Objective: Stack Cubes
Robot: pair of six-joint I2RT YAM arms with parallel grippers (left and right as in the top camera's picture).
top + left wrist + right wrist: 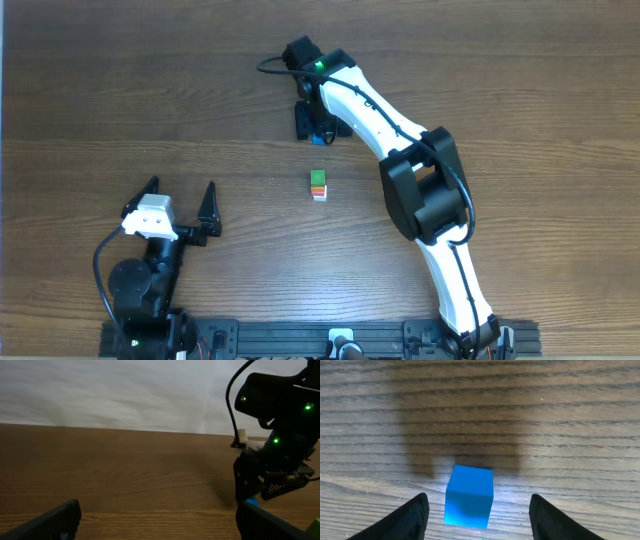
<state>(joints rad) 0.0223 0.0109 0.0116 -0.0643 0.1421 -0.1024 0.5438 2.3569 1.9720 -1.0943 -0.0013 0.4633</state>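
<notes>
While the left gripper (pixel 182 185) sits at the near left with its fingers spread wide and nothing between them, the work lies at the middle of the table (pixel 540 80). A stack (pixel 318 185) of four cubes stands there, green on top, an orange and a red one under it and white at the bottom, so that part looks done. Just beyond it, on the far side, a blue cube (pixel 469 496) rests on the wood, apart from the stack. The right gripper (pixel 317 130) is down over this cube, fingers spread, one on each side and neither touching, so it is not yet gripped. What is left, I judge, is to close on the blue cube, lift it and set it on the green one. The right arm (pixel 425 185) reaches from the near right, passing right of the stack. Nothing lies between cube and stack, though the stack is narrow and a nudge could topple it.
</notes>
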